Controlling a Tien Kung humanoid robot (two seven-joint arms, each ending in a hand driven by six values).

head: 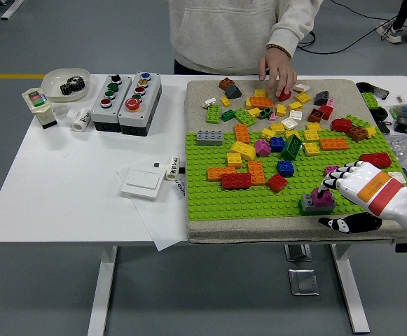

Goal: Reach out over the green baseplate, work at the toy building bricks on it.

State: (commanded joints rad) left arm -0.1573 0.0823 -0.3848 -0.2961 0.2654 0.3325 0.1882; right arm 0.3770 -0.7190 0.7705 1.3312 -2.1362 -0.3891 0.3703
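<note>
Your right hand [347, 183] comes in from the lower right and sits at the near right corner of the baseplate [252, 203], a fingertip on top of the magenta brick [322, 196], which is stacked on the grey brick [315, 204]. The thumb lies low on the near side, off the plate edge over the tan mat [210, 227], and the fingertips touch the stack from the right. So the stack lies just left of the palm, at the fingertips, its long axis running roughly left to right along the plate edge. Judged from that, any pull or press goes leftward and down onto that stack, and only this hand can do it; the left one is not in view. One magenta on one grey here. Moving further in: one red brick [277, 183] just left of the stack, one long red [235, 180] beyond it, one blue [285, 167], and a second grey one [209, 137] at the far left of the plate. The rest is a loose scatter of yellow, orange, green and red pieces, too many and too overlapped to count surely. At the far edge a person's hand [277, 67] reaches down onto a red brick [284, 94] on the mat, well apart from your hand. Left of the mat, on the table [63, 189]: two button boxes [126, 101], one white switch [143, 183], one bowl [66, 82].
</note>
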